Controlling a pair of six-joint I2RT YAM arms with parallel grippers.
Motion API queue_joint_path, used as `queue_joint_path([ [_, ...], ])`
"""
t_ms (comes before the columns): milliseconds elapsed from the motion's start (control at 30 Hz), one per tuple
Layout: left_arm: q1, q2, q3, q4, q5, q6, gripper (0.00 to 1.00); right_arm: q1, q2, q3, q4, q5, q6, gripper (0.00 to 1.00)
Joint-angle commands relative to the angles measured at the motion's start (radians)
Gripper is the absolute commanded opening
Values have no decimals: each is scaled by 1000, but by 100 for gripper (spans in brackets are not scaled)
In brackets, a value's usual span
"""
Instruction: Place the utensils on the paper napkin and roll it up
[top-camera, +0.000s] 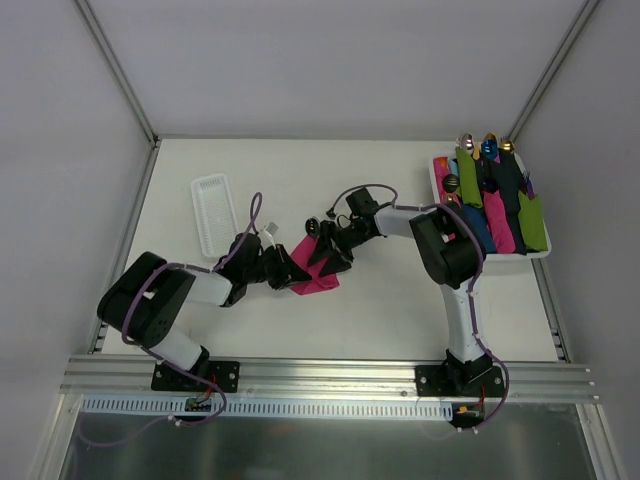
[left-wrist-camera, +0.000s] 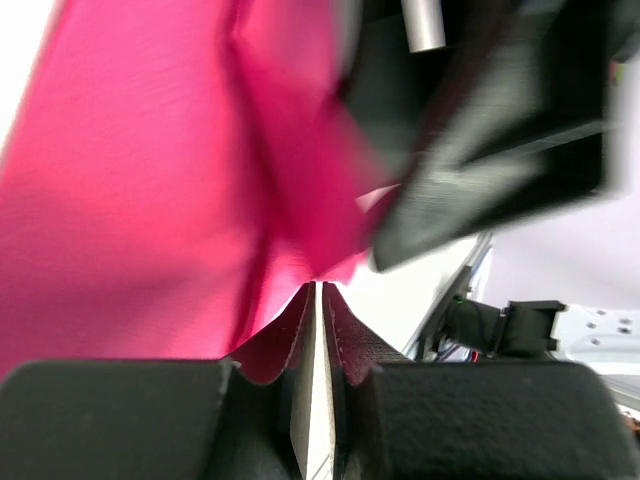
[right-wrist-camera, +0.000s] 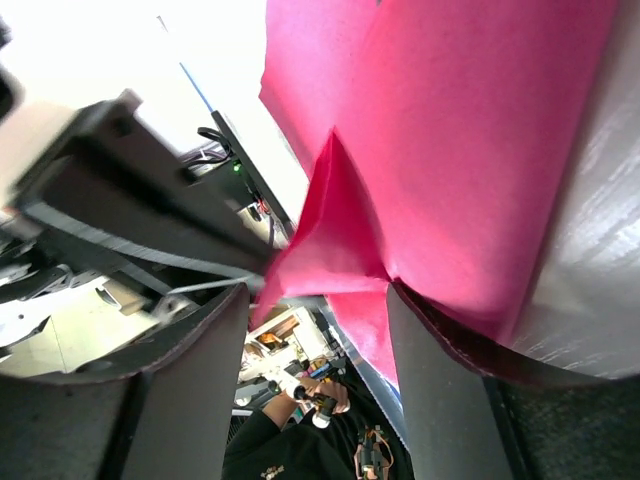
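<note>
The magenta paper napkin (top-camera: 322, 279) lies crumpled at the middle of the table, partly lifted between both grippers. My left gripper (top-camera: 297, 272) comes from the left; in the left wrist view its jaws (left-wrist-camera: 320, 292) are closed to a thin slit, and the napkin (left-wrist-camera: 130, 200) is drawn to a point at their tips. My right gripper (top-camera: 326, 254) is at the napkin's far edge. In the right wrist view it is open (right-wrist-camera: 318, 297), with a fold of the napkin (right-wrist-camera: 470, 150) lying against its right finger (right-wrist-camera: 440, 400). Dark utensil heads show in the top external view.
A narrow white ridged tray (top-camera: 213, 210) lies at the back left. A white bin (top-camera: 543, 250) at the right holds green, blue, black and pink rolled napkins with utensil heads sticking out. The right gripper's black body (left-wrist-camera: 480, 150) looms close in the left wrist view.
</note>
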Motion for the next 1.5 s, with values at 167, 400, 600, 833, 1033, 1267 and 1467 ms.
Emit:
queue_joint_path([
  [167,-1,-183,11,-48,-30,45,8,-3,24,-13,-28,78,17,62],
  [400,-6,-130,65,-88,-30,20,9,-5,21,-22,-2,68,54,63],
  [600,-13,-54,112,-86,-68,-6,13,-8,23,-41,23,64,91,71],
  [833,-35,13,180,-180,-157,-35,14,-7,20,-47,30,67,103,72],
  [1033,-36,33,180,-332,-269,-66,6,-10,11,-53,32,59,102,71],
  [1267,-32,55,152,-369,-341,-113,2,-8,-6,-68,36,49,85,69],
  [1467,-30,85,145,-370,-335,-124,1,-8,-52,-62,41,21,33,66],
])
